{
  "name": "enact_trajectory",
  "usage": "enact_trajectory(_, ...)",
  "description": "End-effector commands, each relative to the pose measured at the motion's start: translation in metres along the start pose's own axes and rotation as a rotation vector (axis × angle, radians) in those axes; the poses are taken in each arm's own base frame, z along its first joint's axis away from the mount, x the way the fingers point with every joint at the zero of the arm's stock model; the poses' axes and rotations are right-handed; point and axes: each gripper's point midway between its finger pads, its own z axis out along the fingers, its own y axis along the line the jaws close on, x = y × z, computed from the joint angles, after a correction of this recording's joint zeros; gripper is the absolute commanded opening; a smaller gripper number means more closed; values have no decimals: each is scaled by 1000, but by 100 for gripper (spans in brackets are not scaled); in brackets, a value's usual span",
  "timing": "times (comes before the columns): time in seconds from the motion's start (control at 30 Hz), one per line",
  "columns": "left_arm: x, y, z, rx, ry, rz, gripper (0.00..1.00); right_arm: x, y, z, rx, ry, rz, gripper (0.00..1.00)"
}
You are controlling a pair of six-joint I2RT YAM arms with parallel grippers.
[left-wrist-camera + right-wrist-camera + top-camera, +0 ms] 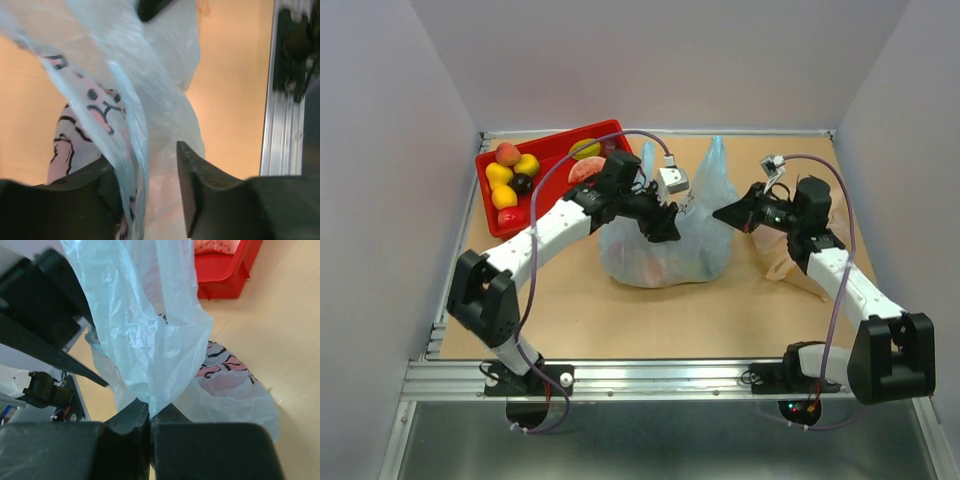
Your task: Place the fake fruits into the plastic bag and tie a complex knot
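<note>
Light-blue plastic bag sits mid-table, a little toward the far side, with its top film pulled up. My right jaws are shut tight on a fold of that film, pinched right at the tips. My left jaws stand partway apart; a twisted strip of the bag runs through the gap, lying against one finger. Fake fruits: several in the red tray far left, and pinkish shapes show through the bag. Beige bag lies on the right under my right arm.
</note>
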Motion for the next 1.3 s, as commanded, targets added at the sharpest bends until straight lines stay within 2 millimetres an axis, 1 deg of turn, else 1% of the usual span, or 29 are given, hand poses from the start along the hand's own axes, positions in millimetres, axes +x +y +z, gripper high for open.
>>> enact_trajectory(0.0,-75,-5,-54,-236,-258,-131,71,-16,19,-4,39,-102,-89,0)
enact_trajectory(0.03,-82,-9,-62,-258,-299,-158,89,-17,25,-6,55,-116,-112,0)
enact_trajectory(0.07,-91,-8,-76,-329,-365,-183,99,-12,24,-6,70,-113,-142,0)
enact_trajectory(0.13,-102,-17,-84,-347,-427,-247,99,-9,27,-5,105,-121,-169,0)
enact_trajectory(0.17,-109,-9,-91,-415,-460,-275,99,-5,25,-5,119,-118,-188,0)
enact_trajectory(0.23,-117,-10,-89,-414,-486,-343,99,-2,22,-2,152,-118,-206,0)
enact_trajectory(0.27,-124,-2,-89,-446,-506,-374,99,0,21,0,161,-114,-223,0)
enact_trajectory(0.3,-130,-4,-86,-436,-523,-425,99,1,19,3,188,-116,-230,0)
enact_trajectory(0.33,-143,-8,-87,-426,-545,-429,99,2,18,4,196,-116,-236,0)
enact_trajectory(0.37,-145,-10,-82,-422,-541,-460,99,2,18,6,207,-116,-252,0)
enact_trajectory(0.4,-143,2,-79,-503,-548,-506,99,1,17,8,219,-120,-257,0)
enact_trajectory(0.43,-149,0,-78,-518,-559,-524,99,-1,19,11,229,-124,-273,0)
enact_trajectory(0.47,-152,-6,-72,-511,-558,-527,99,-2,20,12,233,-127,-277,0)
enact_trajectory(0.5,-151,-1,-69,-543,-561,-546,99,-2,19,13,241,-127,-278,1)
enact_trajectory(0.53,-151,-2,-65,-543,-561,-561,99,-4,18,13,258,-135,-279,1)
enact_trajectory(0.57,-148,3,-63,-584,-566,-591,99,-6,18,13,264,-139,-287,0)
enact_trajectory(0.67,-143,8,-57,-606,-564,-640,99,-4,21,15,275,-141,-313,0)
enact_trajectory(0.7,-140,12,-51,-622,-558,-661,99,-2,24,17,268,-136,-320,1)
enact_trajectory(0.77,-141,15,-48,-631,-561,-665,99,3,27,20,260,-124,-335,0)
enact_trajectory(0.8,-136,23,-43,-661,-550,-678,99,5,28,22,258,-117,-340,0)
enact_trajectory(0.83,-137,27,-42,-674,-551,-679,99,8,31,23,255,-113,-350,0)
enact_trajectory(0.87,-130,31,-33,-684,-528,-685,99,9,32,24,250,-109,-361,0)
enact_trajectory(0.97,-130,31,-22,-645,-515,-705,99,14,31,26,252,-94,-370,0)
enact_trajectory(1.03,-127,30,-15,-624,-506,-723,96,16,32,27,250,-89,-376,0)
enact_trajectory(1.07,-123,29,-7,-603,-494,-743,93,18,33,28,245,-83,-383,0)
enact_trajectory(1.13,-119,29,-2,-591,-481,-761,91,18,36,31,239,-79,-386,0)
enact_trajectory(1.17,-114,29,3,-586,-465,-776,88,19,37,31,233,-76,-394,0)
enact_trajectory(1.23,-111,28,8,-573,-453,-779,80,20,39,32,222,-68,-400,0)
enact_trajectory(1.27,-110,28,10,-559,-452,-772,73,22,44,33,196,-57,-399,1)
